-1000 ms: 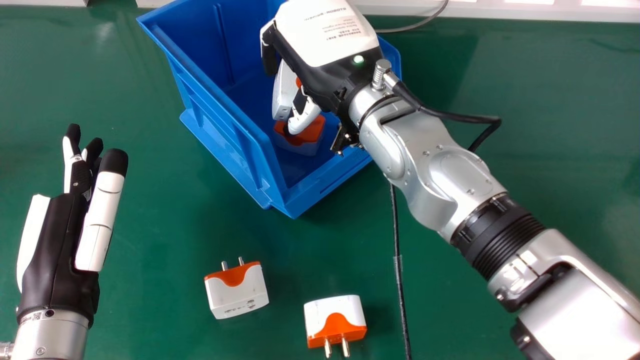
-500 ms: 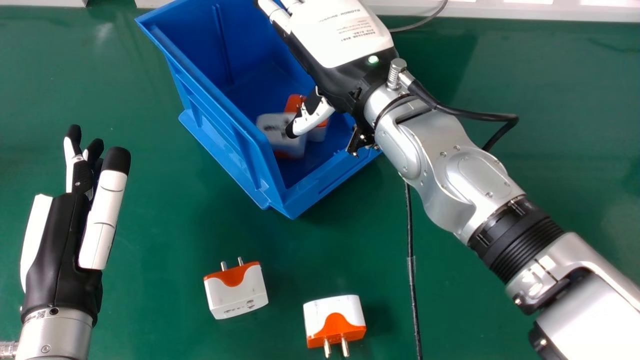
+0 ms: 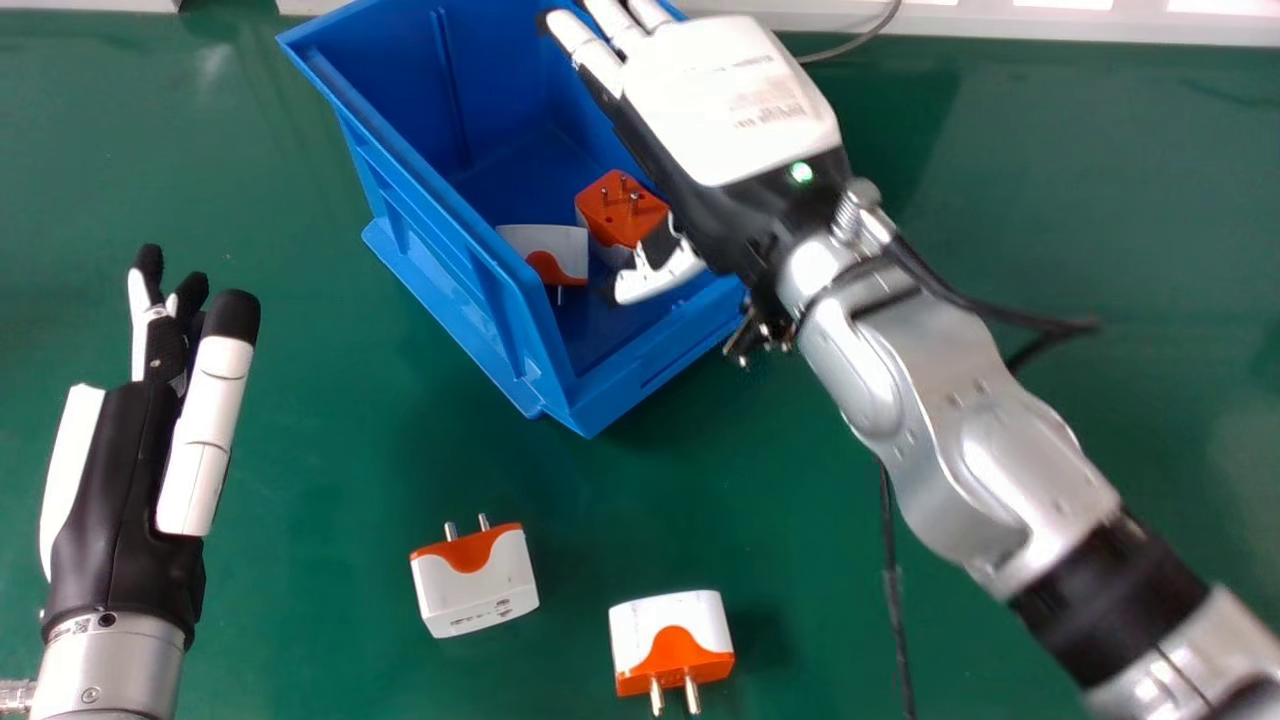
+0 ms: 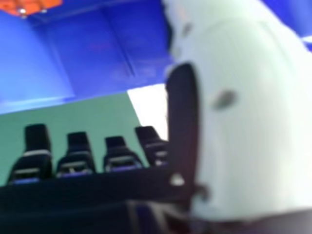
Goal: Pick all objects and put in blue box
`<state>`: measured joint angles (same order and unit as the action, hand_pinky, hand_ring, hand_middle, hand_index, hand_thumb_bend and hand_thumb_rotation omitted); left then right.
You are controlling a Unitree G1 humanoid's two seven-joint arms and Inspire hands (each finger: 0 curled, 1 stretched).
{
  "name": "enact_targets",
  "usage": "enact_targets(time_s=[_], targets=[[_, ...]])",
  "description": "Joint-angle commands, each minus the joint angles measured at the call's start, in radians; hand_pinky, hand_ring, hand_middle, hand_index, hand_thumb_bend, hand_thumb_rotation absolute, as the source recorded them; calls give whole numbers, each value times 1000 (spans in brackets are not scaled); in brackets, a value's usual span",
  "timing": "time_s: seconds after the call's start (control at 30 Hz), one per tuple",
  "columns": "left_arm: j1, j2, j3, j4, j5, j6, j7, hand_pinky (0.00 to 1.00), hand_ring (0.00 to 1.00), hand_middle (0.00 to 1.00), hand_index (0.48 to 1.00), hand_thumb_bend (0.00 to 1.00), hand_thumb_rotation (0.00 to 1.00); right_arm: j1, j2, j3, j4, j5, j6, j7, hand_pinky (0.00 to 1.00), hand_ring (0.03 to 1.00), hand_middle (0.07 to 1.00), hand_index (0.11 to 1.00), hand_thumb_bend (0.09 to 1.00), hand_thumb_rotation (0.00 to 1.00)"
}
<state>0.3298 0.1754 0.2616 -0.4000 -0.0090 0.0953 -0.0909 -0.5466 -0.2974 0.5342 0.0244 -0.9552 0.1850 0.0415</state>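
Over the right part of the blue box (image 3: 510, 340), my right hand (image 3: 720, 110) is open, its thumb above the box's interior. Inside the box lie two white and orange plug adapters: one (image 3: 545, 250) near the left wall, another (image 3: 622, 210) beside it with its orange pin side up. Two more rest on the green table, one adapter (image 3: 475, 582) in front of the box and one (image 3: 670, 642) nearer and further right. At the left edge my left hand (image 3: 115, 500) is open above the table. In the right hand view, my right hand (image 4: 229, 107) shows beside an orange adapter part (image 4: 29, 6).
A dark cable (image 3: 893, 590) hangs beneath the right forearm. A pale ledge (image 3: 1000, 22) runs along the table's far edge, with a thin grey cable (image 3: 850, 45) near it behind the box.
My right hand has let go of an adapter, which now lies in the box, and its fingers have straightened. The right arm has moved right and back toward the robot. The left hand has barely moved.
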Motion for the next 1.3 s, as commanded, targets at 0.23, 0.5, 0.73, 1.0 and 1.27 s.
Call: enact_targets(time_s=[0.23,0.5,0.73,1.0,1.27], targets=[[17,0,-2,14,13,-62,7,1000,1000,1000,1000,776,1000,413,-73,-140,-464,13,-20,12,770,870,927,904,617,75],[7,-33,-8,142,-31,-236,-5,1000,1000,1000,1000,741,981,662,-149,-202,-594,-7,-109,22,764,872,917,897,560,205],[-4,-49,-5,235,-63,-361,-17,1000,1000,1000,1000,830,930,839,-176,-199,-553,13,-210,-1,745,861,907,879,561,296],[-15,-45,-6,254,-64,-370,-13,1000,1000,1000,1000,808,910,927,-200,-186,-550,-15,-248,55,749,871,917,891,569,360],[-16,-40,-6,244,-60,-359,-13,1000,1000,1000,1000,819,914,878,-173,-126,-447,-76,-260,85,758,879,925,905,575,395]])
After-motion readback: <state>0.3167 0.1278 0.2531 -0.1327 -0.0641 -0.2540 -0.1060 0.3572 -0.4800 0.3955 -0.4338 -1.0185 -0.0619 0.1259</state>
